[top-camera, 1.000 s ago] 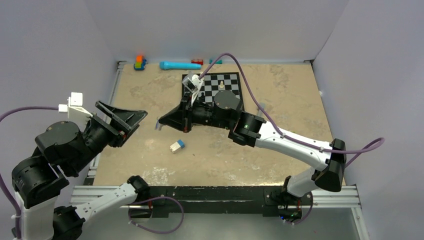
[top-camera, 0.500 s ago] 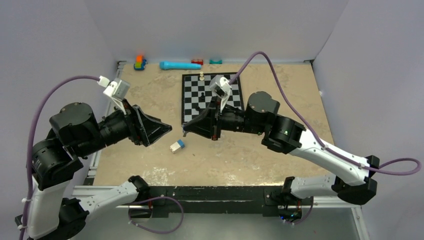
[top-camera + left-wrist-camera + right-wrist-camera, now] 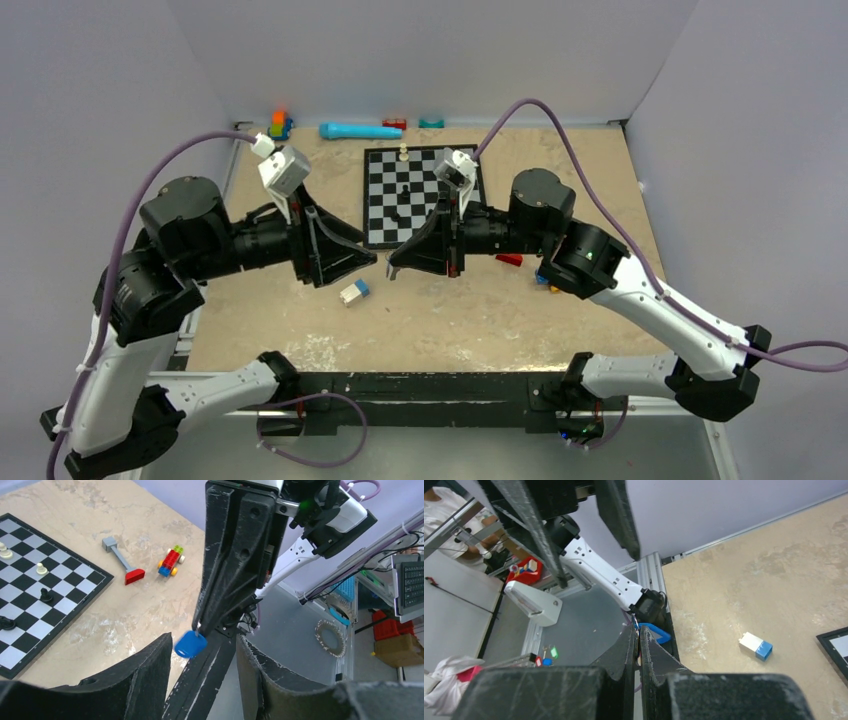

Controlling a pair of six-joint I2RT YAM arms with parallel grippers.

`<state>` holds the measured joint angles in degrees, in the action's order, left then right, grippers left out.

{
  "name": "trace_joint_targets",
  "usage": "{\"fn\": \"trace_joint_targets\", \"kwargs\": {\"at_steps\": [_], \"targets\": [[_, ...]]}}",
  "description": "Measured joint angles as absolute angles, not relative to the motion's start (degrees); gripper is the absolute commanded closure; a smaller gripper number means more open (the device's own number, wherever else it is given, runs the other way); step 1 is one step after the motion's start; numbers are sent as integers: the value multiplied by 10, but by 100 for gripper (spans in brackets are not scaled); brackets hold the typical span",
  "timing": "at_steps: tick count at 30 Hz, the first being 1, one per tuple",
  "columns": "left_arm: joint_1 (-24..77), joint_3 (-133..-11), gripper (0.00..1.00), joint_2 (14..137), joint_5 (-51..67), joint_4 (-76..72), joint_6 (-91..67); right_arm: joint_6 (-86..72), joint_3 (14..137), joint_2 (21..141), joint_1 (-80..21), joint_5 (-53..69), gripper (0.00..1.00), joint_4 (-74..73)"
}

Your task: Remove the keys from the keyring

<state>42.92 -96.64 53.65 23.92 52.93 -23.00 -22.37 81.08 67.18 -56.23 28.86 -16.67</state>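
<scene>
From above, the left gripper (image 3: 366,259) and right gripper (image 3: 392,268) face each other tip to tip in the air, over a blue-and-white block (image 3: 354,291). The left wrist view shows its own fingers (image 3: 145,680) spread wide and empty either side of the right's pinched tips, where the blue key (image 3: 190,644) hangs. I'd say this is the handover step, and closing on that head comes next. The right wrist view shows the jaws squeezed together at the key, but I can't make out the ring.

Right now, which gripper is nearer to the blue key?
Right. The right gripper is closed, with the blue key at its fingertips. The left gripper is open and faces it tip to tip, not touching the key.
</scene>
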Motion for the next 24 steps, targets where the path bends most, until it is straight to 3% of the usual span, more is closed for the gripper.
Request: {"fn": "trace_joint_targets", "kwargs": {"at_steps": [7, 15, 24], "targets": [[429, -966, 49, 570, 243, 528, -211, -230, 811, 675, -562, 325, 100, -168], [429, -966, 59, 584, 247, 528, -201, -231, 811, 680, -562, 327, 100, -175], [429, -966, 59, 580, 262, 539, -177, -234, 828, 683, -562, 325, 100, -189]]}}
